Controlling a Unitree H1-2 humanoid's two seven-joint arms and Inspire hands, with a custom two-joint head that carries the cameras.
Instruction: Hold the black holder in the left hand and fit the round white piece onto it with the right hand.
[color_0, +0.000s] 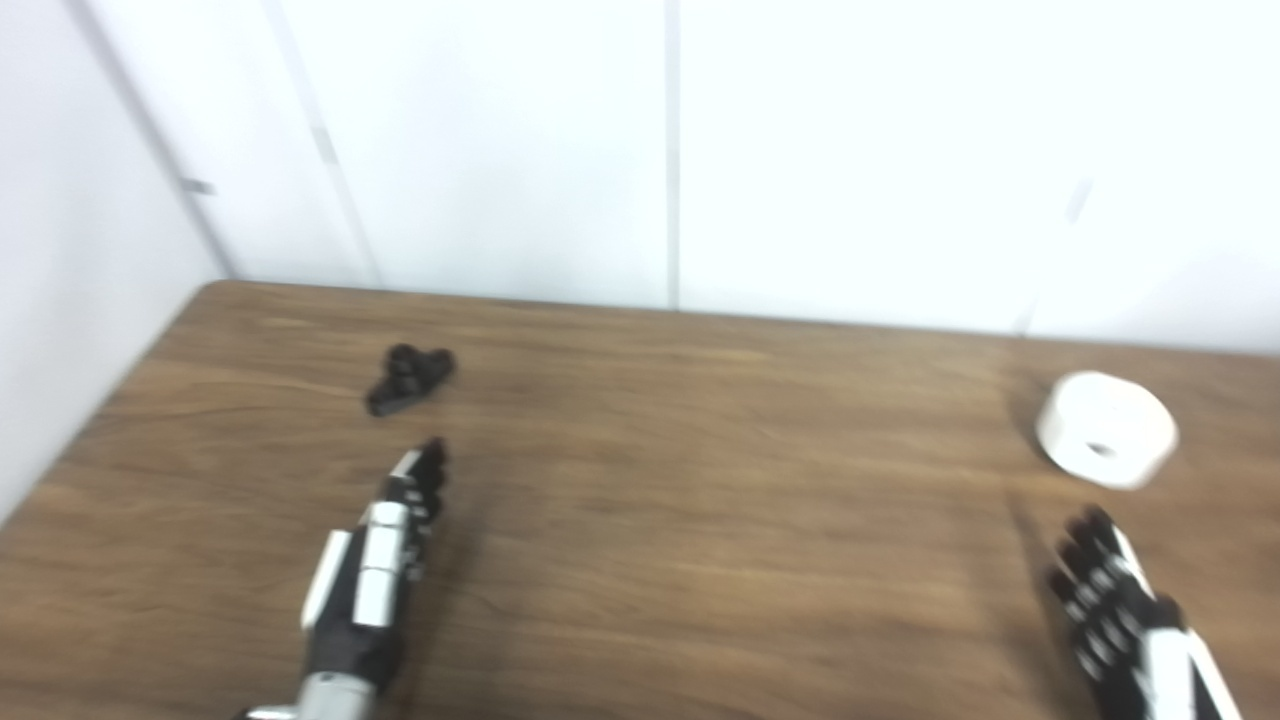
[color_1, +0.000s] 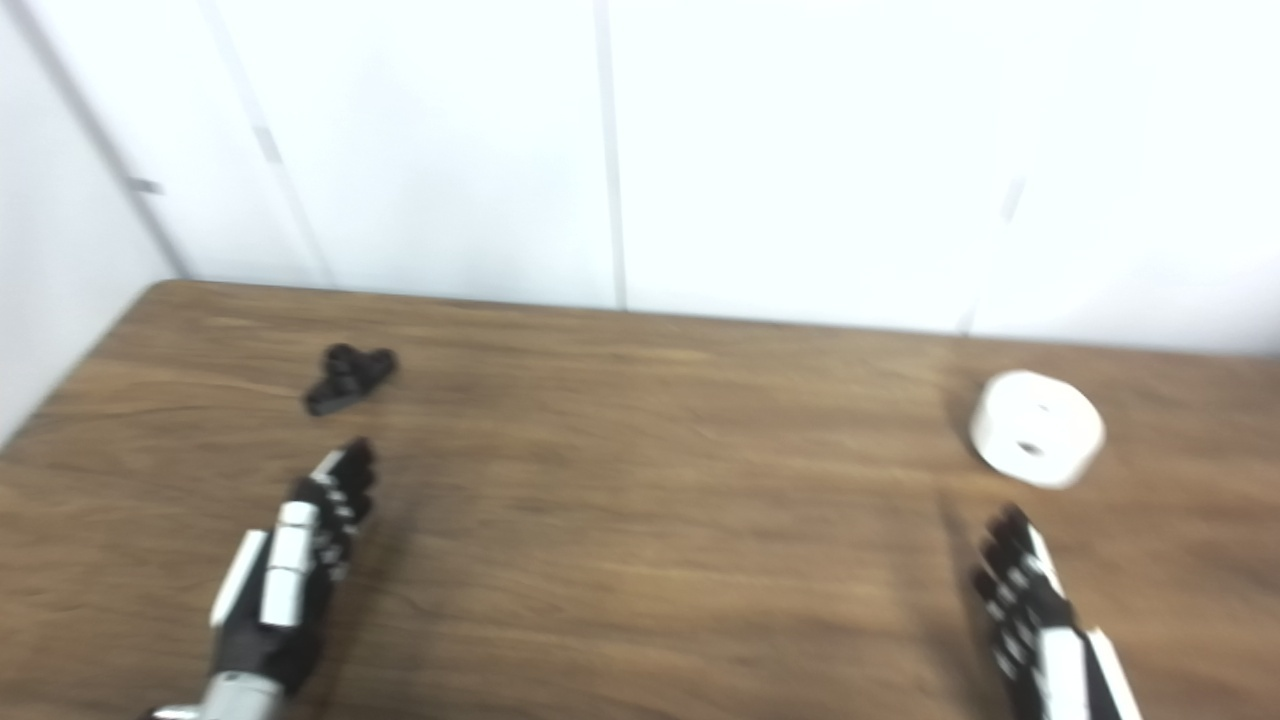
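The black holder (color_0: 410, 378) lies on the wooden table (color_0: 700, 500) at the far left. My left hand (color_0: 375, 570) is just short of it, fingers stretched out straight, open and empty. The round white piece (color_0: 1106, 429), with a hole in its middle, lies at the far right. My right hand (color_0: 1125, 610) is a little nearer than it, fingers stretched out, open and empty. The picture is blurred. The same things show in the right eye view: holder (color_1: 350, 378), white piece (color_1: 1037, 428), left hand (color_1: 295, 560), right hand (color_1: 1040, 620).
White wall panels (color_0: 660, 150) stand right behind the table's far edge and along its left side. The table's left edge runs diagonally close to the holder.
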